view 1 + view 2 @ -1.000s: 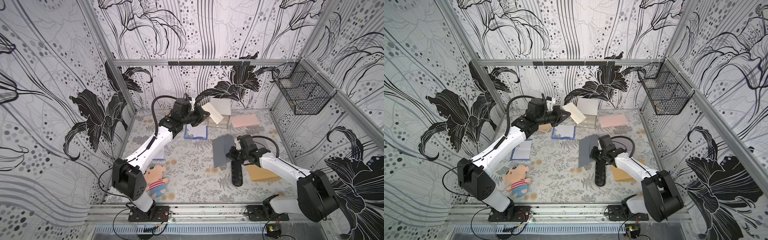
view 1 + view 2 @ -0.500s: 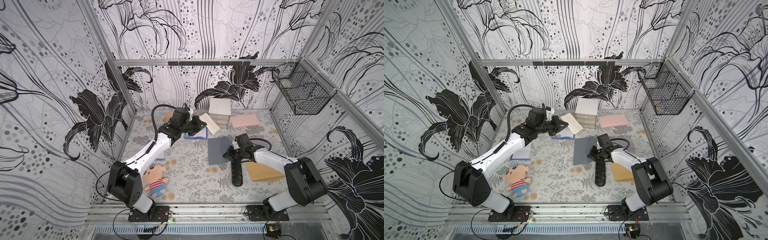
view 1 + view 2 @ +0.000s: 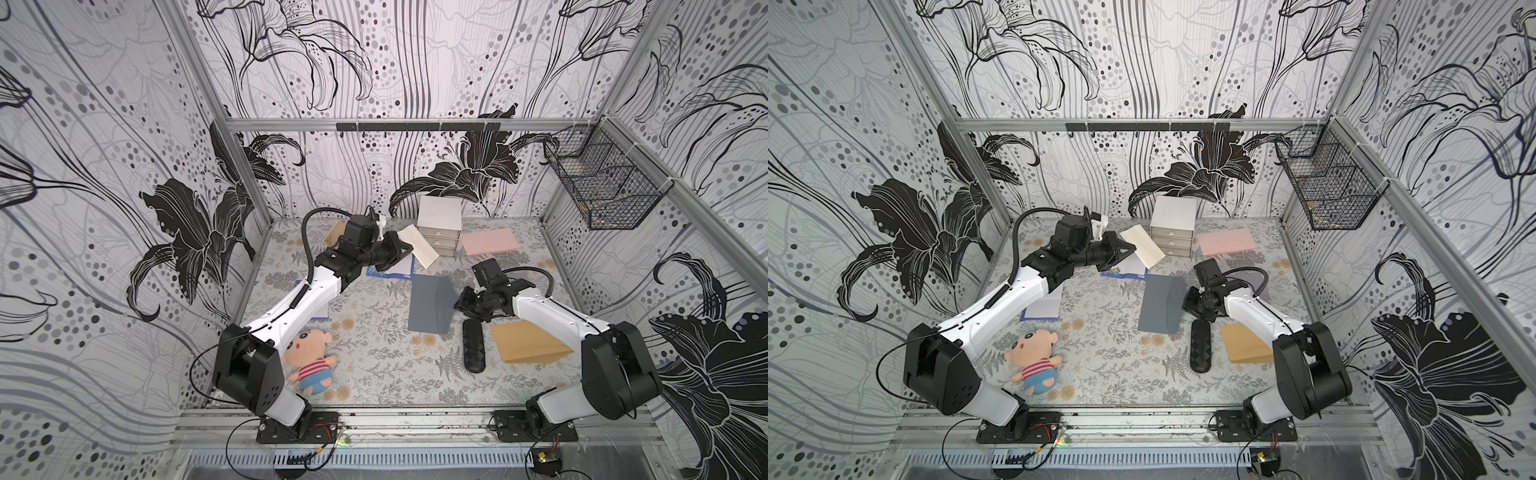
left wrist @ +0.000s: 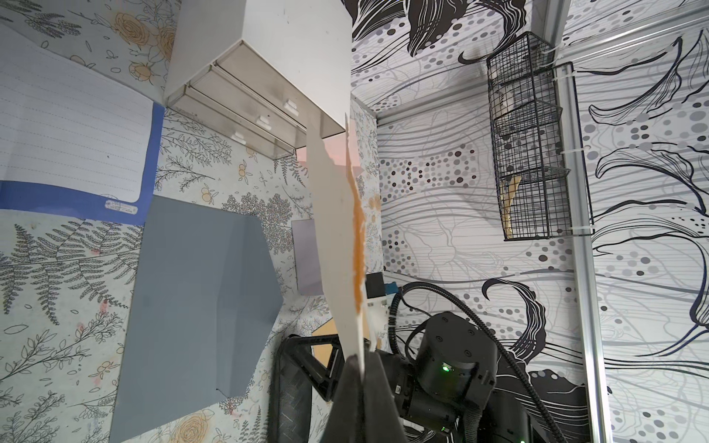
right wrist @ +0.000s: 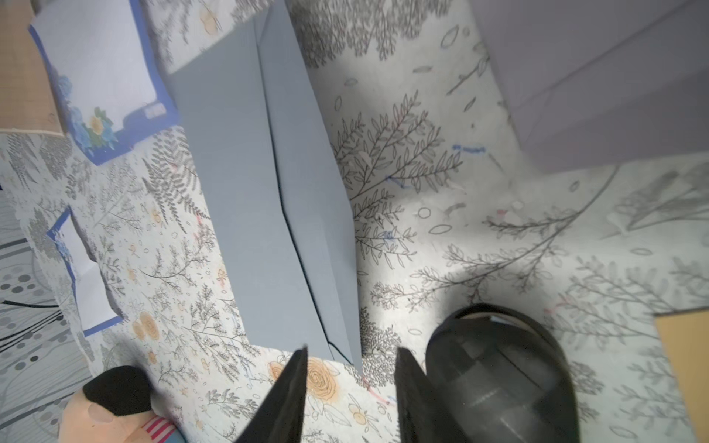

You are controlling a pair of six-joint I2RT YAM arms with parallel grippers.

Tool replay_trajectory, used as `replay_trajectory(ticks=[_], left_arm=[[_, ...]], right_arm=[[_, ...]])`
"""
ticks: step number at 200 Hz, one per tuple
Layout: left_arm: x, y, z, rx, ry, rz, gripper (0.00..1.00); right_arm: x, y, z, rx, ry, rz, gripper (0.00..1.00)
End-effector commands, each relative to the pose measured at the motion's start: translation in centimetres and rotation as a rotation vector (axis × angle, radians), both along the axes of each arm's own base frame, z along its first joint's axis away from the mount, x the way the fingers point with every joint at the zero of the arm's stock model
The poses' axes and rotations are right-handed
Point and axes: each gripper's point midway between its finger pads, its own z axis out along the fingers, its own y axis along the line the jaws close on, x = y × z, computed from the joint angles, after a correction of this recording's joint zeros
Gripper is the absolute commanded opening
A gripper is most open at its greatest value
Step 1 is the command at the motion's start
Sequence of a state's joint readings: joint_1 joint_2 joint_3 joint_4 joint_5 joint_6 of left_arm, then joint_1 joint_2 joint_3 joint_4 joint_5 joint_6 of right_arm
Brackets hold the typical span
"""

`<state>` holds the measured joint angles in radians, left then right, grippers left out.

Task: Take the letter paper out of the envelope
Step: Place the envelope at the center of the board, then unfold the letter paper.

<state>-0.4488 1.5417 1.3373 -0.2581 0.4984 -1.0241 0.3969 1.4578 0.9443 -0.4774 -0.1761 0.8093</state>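
My left arm (image 3: 299,305) reaches from its base at the near rail toward the back wall, with the forearm raised and the wrist roughly level. My left gripper (image 3: 405,249) is closed, and its jaws pinch one edge of the letter paper (image 3: 420,250) and hold it aloft. My right arm (image 3: 552,311) is folded low, with the forearm directed inward toward the centre. My right gripper (image 5: 351,383) is angled downward. Its jaws stand apart with nothing clamped between the fingertips (image 5: 297,383).
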Motion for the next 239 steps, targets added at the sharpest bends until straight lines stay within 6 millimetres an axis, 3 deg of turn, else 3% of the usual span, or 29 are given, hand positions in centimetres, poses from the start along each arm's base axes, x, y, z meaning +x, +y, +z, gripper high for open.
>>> replay_trajectory(ticks=[1,70,88,139,175,239], left_arm=[[0.4,-0.1,0.1,0.024,-0.036,-0.013,0.00],[0.9,-0.6,0.1,-0.019,-0.036,-0.148,0.00],[1.2,-0.9,0.1,-0.036,-0.033,-0.178,0.00],[2.1,-1.8,0.3,-0.116,-0.011,-0.185,0.00],[2.3,-2.1,0.3,-0.155,0.002,-0.176,0.00],[1.9,-3.1,0.6,-0.161,0.003,-0.187,0.00]], right_arm=[[0.8,-1.3,3.6,-0.069,-0.102,0.007,0.40],[2.4,1.6,15.3,0.134,-0.386,0.111,0.47],[2.8,1.9,17.1,0.201,-0.401,0.081,0.51],[5.5,2.7,17.9,0.551,-0.373,-0.011,0.60],[6.8,3.7,17.8,0.645,-0.349,-0.022,0.61],[7.4,4.2,16.7,0.683,-0.314,-0.038,0.59]])
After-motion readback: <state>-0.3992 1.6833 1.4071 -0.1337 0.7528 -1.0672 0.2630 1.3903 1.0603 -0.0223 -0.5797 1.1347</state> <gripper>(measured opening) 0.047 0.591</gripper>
